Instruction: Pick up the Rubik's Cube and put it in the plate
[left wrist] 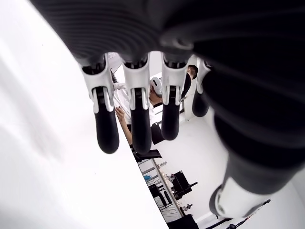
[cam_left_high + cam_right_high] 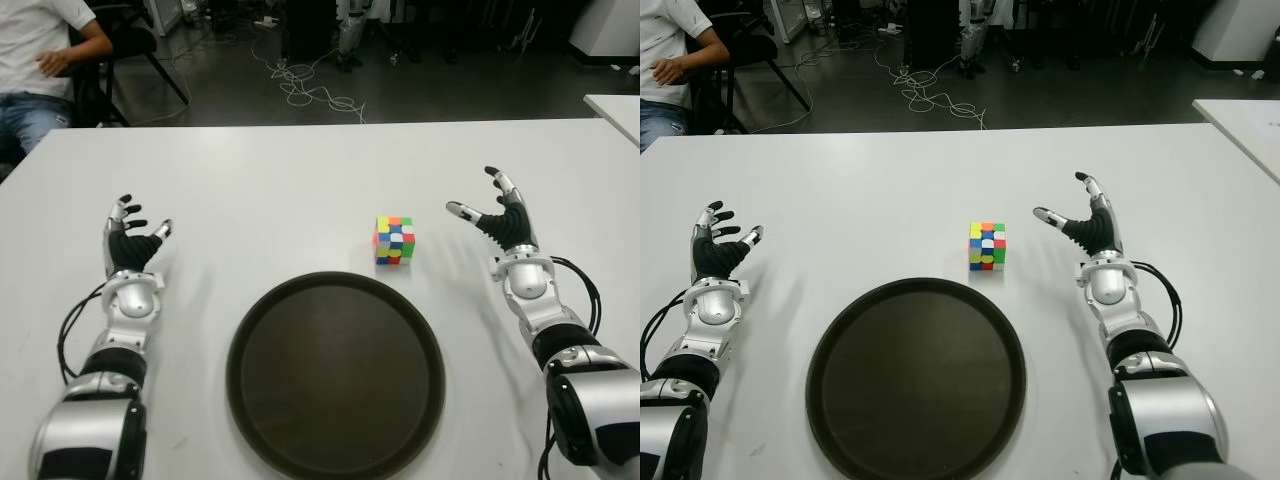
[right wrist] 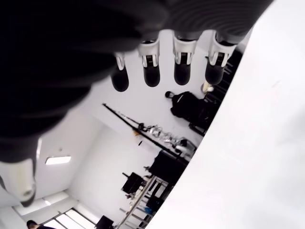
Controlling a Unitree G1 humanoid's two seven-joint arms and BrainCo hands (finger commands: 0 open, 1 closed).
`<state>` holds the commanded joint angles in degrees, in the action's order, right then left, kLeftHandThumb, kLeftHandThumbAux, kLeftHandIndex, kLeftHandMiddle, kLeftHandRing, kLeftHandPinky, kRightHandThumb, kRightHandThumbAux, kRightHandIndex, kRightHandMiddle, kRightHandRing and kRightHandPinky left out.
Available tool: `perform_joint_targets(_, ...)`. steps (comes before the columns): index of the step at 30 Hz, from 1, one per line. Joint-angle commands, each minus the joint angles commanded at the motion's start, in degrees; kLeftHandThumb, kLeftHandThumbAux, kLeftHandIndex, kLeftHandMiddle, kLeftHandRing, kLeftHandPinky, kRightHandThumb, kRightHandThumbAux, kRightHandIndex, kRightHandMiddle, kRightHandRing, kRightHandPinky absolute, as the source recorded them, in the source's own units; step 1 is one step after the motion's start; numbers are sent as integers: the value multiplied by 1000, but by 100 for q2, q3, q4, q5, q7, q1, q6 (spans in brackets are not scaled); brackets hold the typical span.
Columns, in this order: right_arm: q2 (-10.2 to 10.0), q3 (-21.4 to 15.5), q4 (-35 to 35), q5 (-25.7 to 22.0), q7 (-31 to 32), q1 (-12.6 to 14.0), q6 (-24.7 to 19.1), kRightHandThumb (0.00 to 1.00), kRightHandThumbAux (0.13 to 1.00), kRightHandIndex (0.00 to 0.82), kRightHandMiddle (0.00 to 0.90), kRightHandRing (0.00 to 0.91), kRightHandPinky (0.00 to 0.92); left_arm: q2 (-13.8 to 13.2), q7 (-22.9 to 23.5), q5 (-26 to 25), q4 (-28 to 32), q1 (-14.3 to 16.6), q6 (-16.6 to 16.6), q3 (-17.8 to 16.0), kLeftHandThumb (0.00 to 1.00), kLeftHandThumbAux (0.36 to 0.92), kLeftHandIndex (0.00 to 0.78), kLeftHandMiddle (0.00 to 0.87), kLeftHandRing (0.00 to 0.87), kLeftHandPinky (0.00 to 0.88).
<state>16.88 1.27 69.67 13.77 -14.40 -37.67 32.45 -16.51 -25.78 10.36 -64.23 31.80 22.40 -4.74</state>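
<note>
The Rubik's Cube [image 2: 394,241] is sitting on the white table [image 2: 300,170] near the middle of the frame, just above the rim of the dark round plate [image 2: 335,378], not touching it. The plate's bottom edge is getting cut off by the frame. The right hand [image 2: 497,215] is showing to the right of the cube, fingers spread wide, holding nothing. The left hand [image 2: 130,240] is showing at the left, fingers loosely open, holding nothing. A person [image 2: 40,60] is sitting at the upper left, partly cut off.

No readable text, label, brand, number or sign anywhere.
</note>
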Motion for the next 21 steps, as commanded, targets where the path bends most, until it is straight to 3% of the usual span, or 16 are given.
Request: perform_joint_targets(21, -4, 88, -303, -6, 25, 78, 388, 0, 575, 43, 0, 0, 24, -25, 10, -45, -29, 3, 12, -34, 234, 768, 133, 223, 260, 324)
